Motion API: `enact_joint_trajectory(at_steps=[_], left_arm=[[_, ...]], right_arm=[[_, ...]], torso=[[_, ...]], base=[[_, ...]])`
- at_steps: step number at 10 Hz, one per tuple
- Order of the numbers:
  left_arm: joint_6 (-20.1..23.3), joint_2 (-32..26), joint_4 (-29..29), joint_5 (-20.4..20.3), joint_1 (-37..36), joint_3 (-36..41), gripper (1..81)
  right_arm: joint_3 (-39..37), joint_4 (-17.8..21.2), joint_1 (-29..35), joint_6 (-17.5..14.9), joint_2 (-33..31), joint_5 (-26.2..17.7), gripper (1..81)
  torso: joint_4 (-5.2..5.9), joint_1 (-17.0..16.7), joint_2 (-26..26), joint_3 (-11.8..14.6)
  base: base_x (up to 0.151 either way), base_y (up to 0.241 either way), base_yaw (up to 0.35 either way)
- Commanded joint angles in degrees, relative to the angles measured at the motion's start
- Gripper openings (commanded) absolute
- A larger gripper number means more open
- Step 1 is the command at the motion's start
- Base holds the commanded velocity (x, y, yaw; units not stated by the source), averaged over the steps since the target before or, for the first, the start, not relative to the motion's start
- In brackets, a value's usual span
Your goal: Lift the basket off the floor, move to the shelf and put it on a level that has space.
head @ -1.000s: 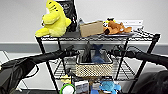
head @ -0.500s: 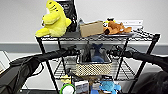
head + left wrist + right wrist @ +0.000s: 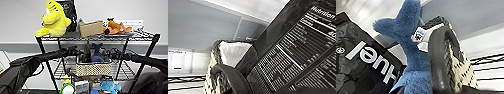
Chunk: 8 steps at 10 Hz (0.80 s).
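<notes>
The basket [image 3: 93,68], beige woven with a pale rim, rests on the level [image 3: 125,73], the second wire tier from the top of the shelf [image 3: 150,48]. It holds a blue plush [image 3: 97,53] and a black bag [image 3: 86,53]. My left gripper [image 3: 77,52] is at the basket's left end and my right gripper [image 3: 113,55] at its right end, both at rim height. The left wrist view shows the basket [image 3: 216,58] beside the black bag [image 3: 298,50]. In the right wrist view the basket [image 3: 459,66] sits next to the blue plush [image 3: 411,57]. A dark sliver of floor [image 3: 40,92] lies below.
The top tier carries a yellow plush toy [image 3: 53,21], a cardboard box [image 3: 91,28], an orange plush [image 3: 116,27] and a dark bag [image 3: 67,11]. The tier below the basket is crowded with small toys [image 3: 108,86] and a round green-rimmed item [image 3: 67,88]. A wall [image 3: 20,22] stands close behind.
</notes>
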Motion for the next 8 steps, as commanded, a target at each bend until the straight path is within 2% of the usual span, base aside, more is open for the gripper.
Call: enact_joint_trajectory(at_steps=[1,3,8], left_arm=[[0.3,-1.4,0.3,0.8,-10.8,2.3,81.1],[0.0,-4.6,0.3,0.9,-10.4,7.0,81.1],[-0.3,-18.0,0.6,0.2,-8.6,21.6,81.1]], right_arm=[[3.9,1.2,10.8,0.3,-3.0,0.0,81.1],[8.8,1.3,10.9,1.6,-7.2,0.8,81.1],[22.5,1.2,10.2,3.5,-19.0,3.9,81.1]], torso=[[0.00,0.0,0.0,0.0],[0.00,0.0,0.0,0.0],[0.00,0.0,0.0,0.0]], base=[[0.000,0.000,0.000],[0.000,0.000,0.000],[0.000,0.000,0.000]])
